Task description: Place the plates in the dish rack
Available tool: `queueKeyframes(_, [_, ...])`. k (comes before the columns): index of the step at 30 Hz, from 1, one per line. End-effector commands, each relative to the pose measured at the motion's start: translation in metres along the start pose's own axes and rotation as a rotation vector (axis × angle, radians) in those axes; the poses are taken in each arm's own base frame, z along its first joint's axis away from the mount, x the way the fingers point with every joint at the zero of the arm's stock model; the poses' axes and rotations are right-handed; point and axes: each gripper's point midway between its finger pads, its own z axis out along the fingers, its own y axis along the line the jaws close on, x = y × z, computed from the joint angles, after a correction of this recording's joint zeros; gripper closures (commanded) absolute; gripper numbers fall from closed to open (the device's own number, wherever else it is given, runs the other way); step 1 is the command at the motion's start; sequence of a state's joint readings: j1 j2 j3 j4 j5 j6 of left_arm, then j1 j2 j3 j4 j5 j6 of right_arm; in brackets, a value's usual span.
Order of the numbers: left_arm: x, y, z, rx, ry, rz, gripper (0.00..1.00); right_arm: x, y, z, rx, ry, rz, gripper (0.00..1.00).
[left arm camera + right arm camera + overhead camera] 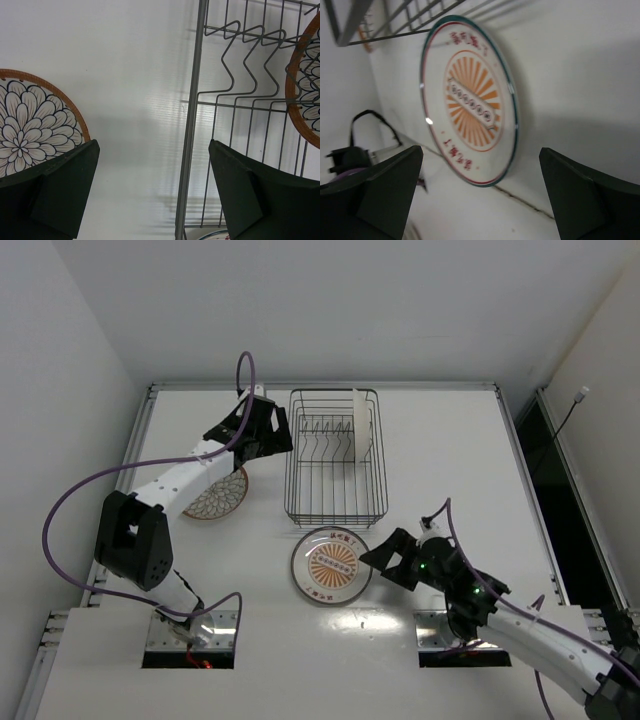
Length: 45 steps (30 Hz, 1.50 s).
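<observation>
An upright plate (362, 425) stands in the rack (288, 460), right side. The petal plate (215, 498) lies left of the rack and the sunburst plate (332, 565) just near of it. The left gripper (272, 437), jaws apart, hangs at the rack's left edge; the right gripper (384, 558), jaws apart, is just right of the sunburst plate

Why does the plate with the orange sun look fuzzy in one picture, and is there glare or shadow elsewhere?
Right wrist view: the sunburst plate is slightly blurred and looks tilted, with a small glint on its rim. Left wrist view: the petal plate is sharp; wires of the dish rack throw soft shadows on the table. Top view: strong glare on the table just near of the sunburst plate.
</observation>
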<state>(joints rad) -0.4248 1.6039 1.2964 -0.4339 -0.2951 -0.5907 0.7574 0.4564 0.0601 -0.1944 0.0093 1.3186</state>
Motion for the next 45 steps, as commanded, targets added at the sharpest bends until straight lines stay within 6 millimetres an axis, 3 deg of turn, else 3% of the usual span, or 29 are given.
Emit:
queueKeyframes(1, [-0.011, -0.004, -0.001, 0.013, -0.028, -0.005, 0.11, 0.026, -0.015, 0.011, -0.085, 0.069, 0.112, 0.0])
queueKeyframes(6, [-0.011, -0.004, -0.001, 0.013, -0.028, -0.005, 0.11, 0.032, -0.025, 0.013, -0.008, 0.103, 0.101, 0.0])
queueKeyframes(10, [-0.01, -0.005, -0.001, 0.022, -0.023, -0.005, 0.11, 0.041, -0.047, 0.015, 0.142, 0.155, 0.09, 0.03])
queueKeyframes(17, [-0.01, -0.005, -0.001, 0.022, -0.023, -0.005, 0.11, 0.051, -0.048, 0.022, 0.178, 0.189, 0.073, 0.13])
queueKeyframes(20, [-0.01, -0.005, -0.001, 0.022, -0.023, -0.005, 0.11, 0.052, -0.05, 0.025, 0.192, 0.181, 0.083, 0.33])
queueKeyframes(21, [-0.01, -0.005, -0.001, 0.022, -0.023, -0.005, 0.11, 0.053, -0.053, 0.025, 0.202, 0.184, 0.083, 0.48])
queueKeyframes(23, [-0.01, -0.005, -0.001, 0.022, -0.023, -0.005, 0.11, 0.054, -0.054, 0.025, 0.217, 0.185, 0.085, 0.63])
queueKeyframes(24, [-0.01, -0.005, -0.001, 0.022, -0.023, -0.005, 0.11, 0.054, -0.057, 0.025, 0.233, 0.18, 0.074, 0.78])
queueKeyframes(28, [-0.011, -0.004, -0.001, 0.013, -0.028, -0.005, 0.11, 0.047, -0.057, 0.017, 0.324, 0.164, 0.006, 1.0])
queueKeyframes(31, [-0.011, -0.004, -0.001, 0.013, -0.028, -0.005, 0.11, 0.041, -0.054, 0.007, 0.378, 0.153, -0.085, 1.0])
queueKeyframes(33, [-0.011, -0.004, -0.001, 0.013, -0.028, -0.005, 0.11, 0.036, -0.041, -0.005, 0.392, 0.146, -0.139, 1.0])
queueKeyframes(34, [-0.011, -0.004, -0.001, 0.013, -0.028, -0.005, 0.11, 0.031, -0.024, -0.008, 0.368, 0.134, -0.152, 1.0])
queueKeyframes(35, [-0.011, -0.004, -0.001, 0.013, -0.028, -0.005, 0.11, 0.031, -0.028, -0.018, 0.406, 0.141, -0.175, 1.0])
queueKeyframes(39, [-0.011, -0.002, -0.001, 0.005, -0.032, -0.005, 0.11, 0.02, -0.001, -0.042, 0.398, 0.099, -0.26, 1.0])
queueKeyframes(40, [-0.011, -0.002, -0.001, 0.005, -0.032, -0.005, 0.11, 0.015, 0.018, -0.047, 0.375, 0.083, -0.266, 1.0])
queueKeyframes(42, [-0.011, -0.002, -0.001, 0.005, -0.032, -0.005, 0.11, 0.003, 0.02, -0.062, 0.423, 0.049, -0.313, 1.0])
queueKeyframes(43, [-0.011, -0.002, -0.001, 0.005, -0.032, -0.005, 0.11, -0.002, 0.042, -0.07, 0.393, 0.036, -0.328, 1.0])
queueKeyframes(44, [-0.011, -0.002, -0.001, 0.005, -0.032, -0.005, 0.11, -0.011, 0.04, -0.079, 0.434, 0.007, -0.361, 1.0])
queueKeyframes(45, [-0.011, -0.002, -0.001, 0.005, -0.032, -0.005, 0.11, -0.02, 0.064, -0.088, 0.395, -0.019, -0.36, 1.0])
